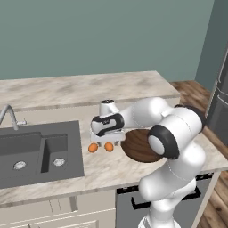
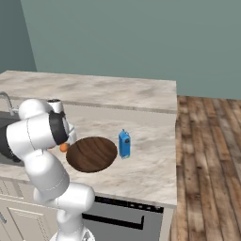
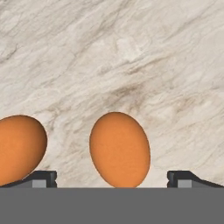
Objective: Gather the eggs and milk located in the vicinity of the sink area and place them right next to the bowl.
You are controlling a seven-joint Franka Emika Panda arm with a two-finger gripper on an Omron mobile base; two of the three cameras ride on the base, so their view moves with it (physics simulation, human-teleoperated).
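Marble-veined table [image 1: 111,169] beneath a teal wall [image 1: 98,35]: two orange-brown eggs [image 3: 119,148] lie beside the wooden bowl [image 2: 92,154], fingers [image 3: 43,178] spread apart around one.

Left base view: the arm covers the right part of the bowl [image 1: 136,147]; the sink [image 1: 26,153] is cut by the left edge. Right base view: one egg [image 2: 63,148] shows only as a sliver beside the arm. Hand view: the left egg [image 3: 17,148] is cut by the left edge; the end effector [image 3: 112,179] fingertips [image 3: 43,178] barely rise into view, the middle egg [image 3: 119,149] between them, contact undeterminable.
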